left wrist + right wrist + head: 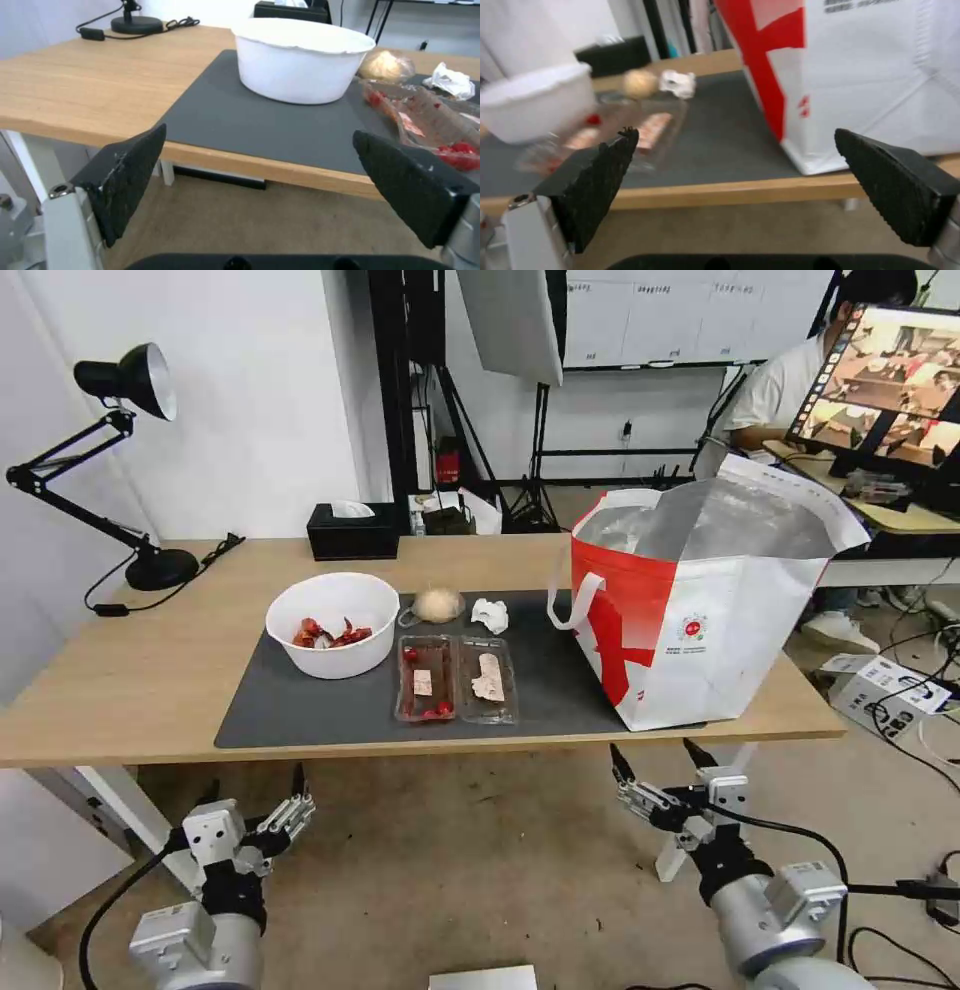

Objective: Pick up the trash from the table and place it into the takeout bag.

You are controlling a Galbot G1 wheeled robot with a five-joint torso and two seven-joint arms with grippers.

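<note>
Both grippers hung in front of the table's near edge, jaws spread wide, holding nothing.

Left gripper (255, 797) and right gripper (655, 762) touched no trash: bowl (333, 624) (red scraps inside), tray (456, 678), lump (438, 605) and tissue (490, 615) lay on the mat (300, 710), the bag (700, 605) standing open at the table's (120, 670) right end.

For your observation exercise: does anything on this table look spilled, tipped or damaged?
Nothing stands out. The white bowl, plastic tray, wrapped lump and tissue sit on the mat, and the takeout bag stands upright and open.
</note>
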